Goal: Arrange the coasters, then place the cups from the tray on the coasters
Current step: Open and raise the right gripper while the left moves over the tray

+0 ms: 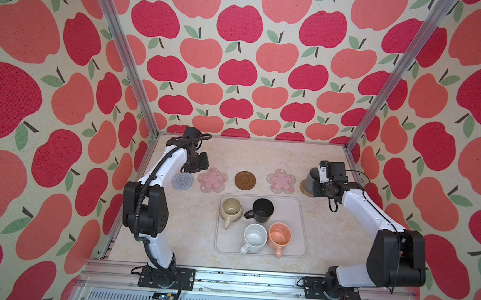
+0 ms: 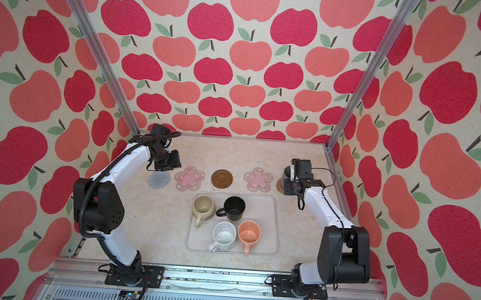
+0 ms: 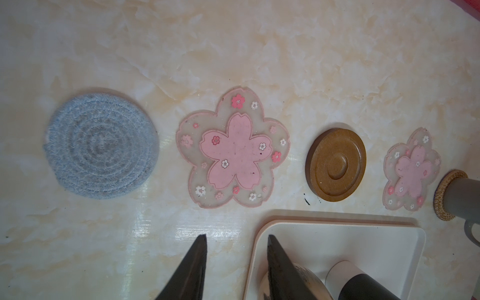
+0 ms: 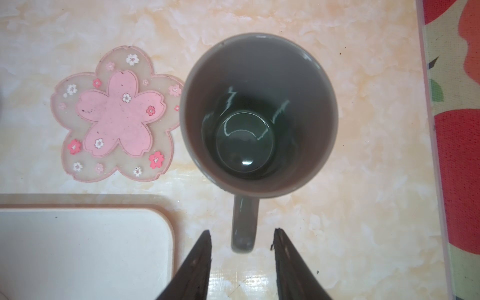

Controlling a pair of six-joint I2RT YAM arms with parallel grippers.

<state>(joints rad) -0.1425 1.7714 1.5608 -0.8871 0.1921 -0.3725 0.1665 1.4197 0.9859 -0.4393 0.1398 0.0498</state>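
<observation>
On the tray [image 1: 291, 238], four mugs [image 1: 230, 209], grey mug [image 4: 257, 78] on rattan coaster [image 3: 439, 205], left jaws, right jaws parted, empty

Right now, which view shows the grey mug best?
The right wrist view: the grey mug fills it, mouth and handle clear. The left wrist view catches only its side at the edge; in both top views it is half hidden.

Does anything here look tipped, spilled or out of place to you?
Nothing stands out: the grey mug stands upright on the rattan coaster, and four mugs stand upright on the tray.
</observation>
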